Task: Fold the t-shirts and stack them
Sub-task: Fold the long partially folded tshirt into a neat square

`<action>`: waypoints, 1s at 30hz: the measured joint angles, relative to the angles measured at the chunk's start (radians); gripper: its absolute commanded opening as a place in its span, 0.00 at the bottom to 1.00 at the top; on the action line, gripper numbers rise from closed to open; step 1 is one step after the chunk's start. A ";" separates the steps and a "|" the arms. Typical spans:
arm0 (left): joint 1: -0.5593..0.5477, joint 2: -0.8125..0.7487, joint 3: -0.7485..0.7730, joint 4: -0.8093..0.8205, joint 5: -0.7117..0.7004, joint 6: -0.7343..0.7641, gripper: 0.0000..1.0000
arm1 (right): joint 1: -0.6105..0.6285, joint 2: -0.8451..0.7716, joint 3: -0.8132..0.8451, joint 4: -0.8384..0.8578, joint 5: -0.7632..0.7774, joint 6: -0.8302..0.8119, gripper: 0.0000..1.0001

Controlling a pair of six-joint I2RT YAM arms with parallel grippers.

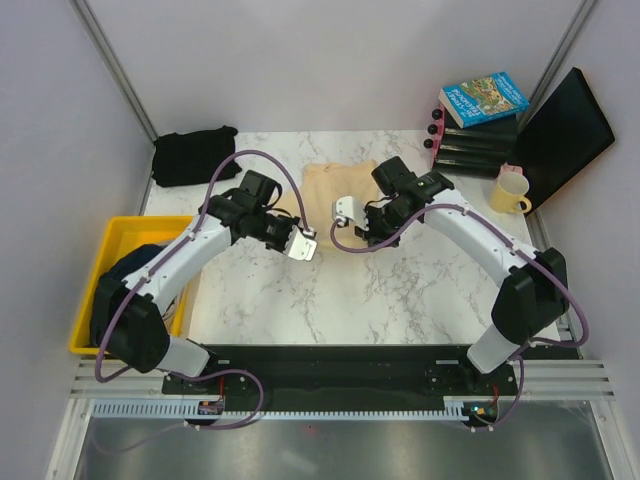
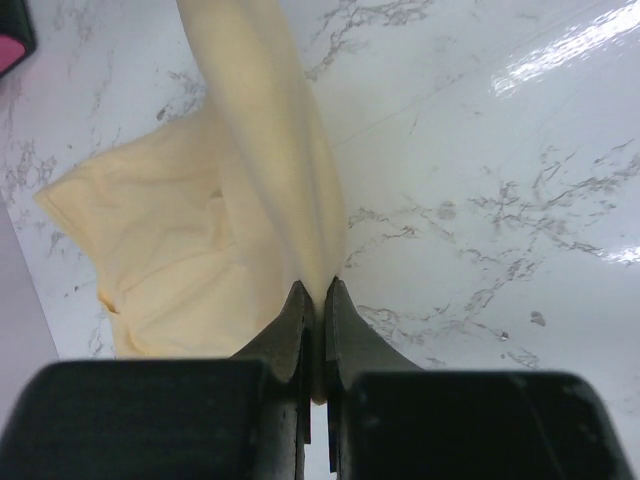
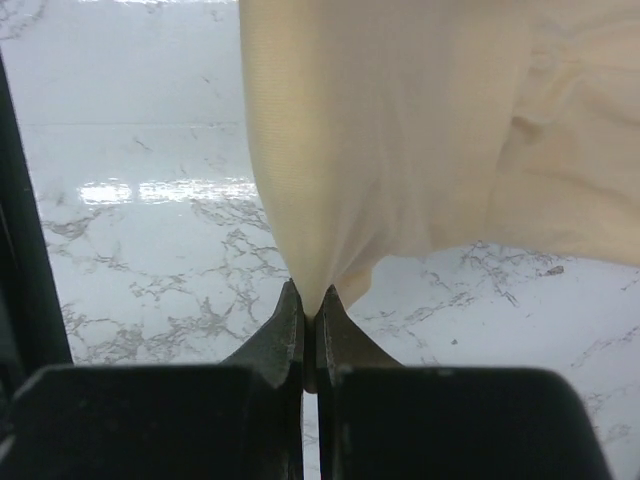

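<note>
- While both pinches hold, lift level and in step so the cloth doesn't slip or skew.
- Far-left corner of the counter (image 1: 400,290): black shirt (image 1: 192,155), flat, already folded.
- Mid-counter: left fingers (image 2: 290,335) clamped tight on a fold of the cream shirt (image 1: 335,185).
- Just beside: right fingers (image 3: 285,335) pinched shut on another fold; don't tug apart.

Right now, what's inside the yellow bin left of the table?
Some dark navy cloth shows in the yellow bin, probably a t-shirt. The left arm crosses over it, so much of the bin's inside is hidden; I can't tell if more lies there.
</note>
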 measured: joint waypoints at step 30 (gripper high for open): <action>0.113 0.326 0.440 -0.060 -0.009 0.002 0.02 | -0.066 0.337 0.452 0.227 0.253 -0.021 0.00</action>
